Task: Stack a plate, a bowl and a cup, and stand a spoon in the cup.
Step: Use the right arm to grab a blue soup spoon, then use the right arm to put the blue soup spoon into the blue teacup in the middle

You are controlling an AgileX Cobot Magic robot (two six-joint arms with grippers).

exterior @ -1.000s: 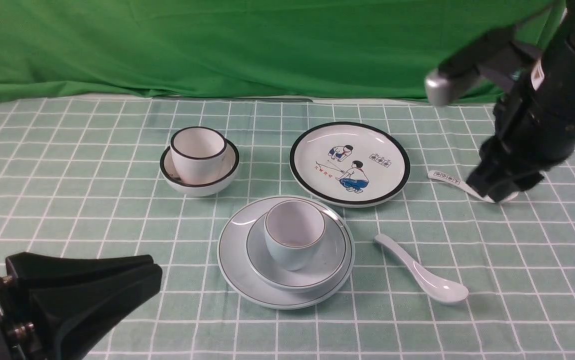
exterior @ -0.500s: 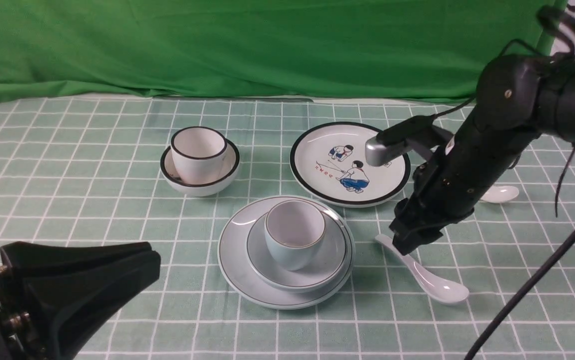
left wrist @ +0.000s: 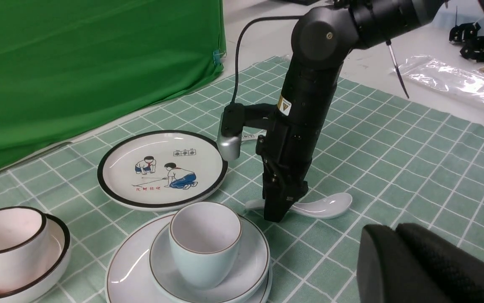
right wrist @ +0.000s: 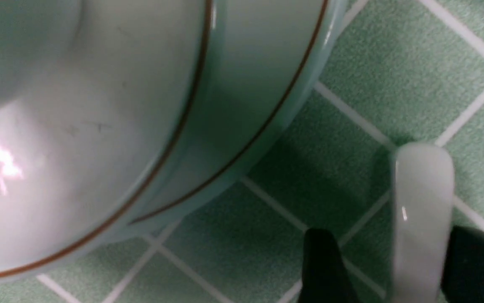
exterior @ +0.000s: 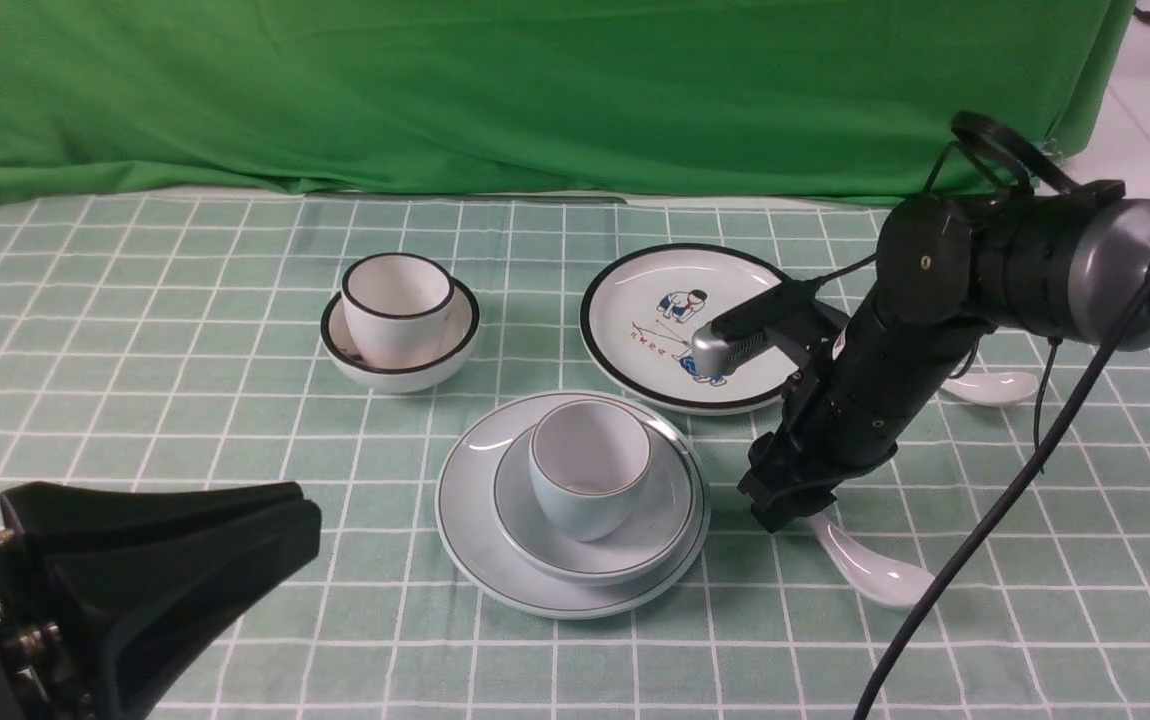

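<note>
The pale blue-grey plate [exterior: 470,545] lies at the table's middle front with the bowl [exterior: 660,510] on it and the cup [exterior: 587,470] upright in the bowl. Just right of the stack lies the plain white spoon [exterior: 880,578], its handle pointing at the plate. My right gripper [exterior: 780,512] points down at that handle, open. In the right wrist view the handle [right wrist: 421,202] lies between the two dark fingertips [right wrist: 324,269], close to one and apart from the other, beside the plate's rim [right wrist: 267,105]. My left gripper [exterior: 235,545] hangs shut and empty at the front left.
A white plate with a black rim and cartoon children [exterior: 700,325] lies behind the spoon. A cream black-rimmed bowl [exterior: 400,368] with a white cup [exterior: 395,300] in it stands back left. Another white spoon [exterior: 1000,387] lies behind my right arm. A green curtain closes the back.
My right arm has swung from the far right spoon down and left to the plain spoon's handle, its jaws opening wider. The left arm has barely moved.
</note>
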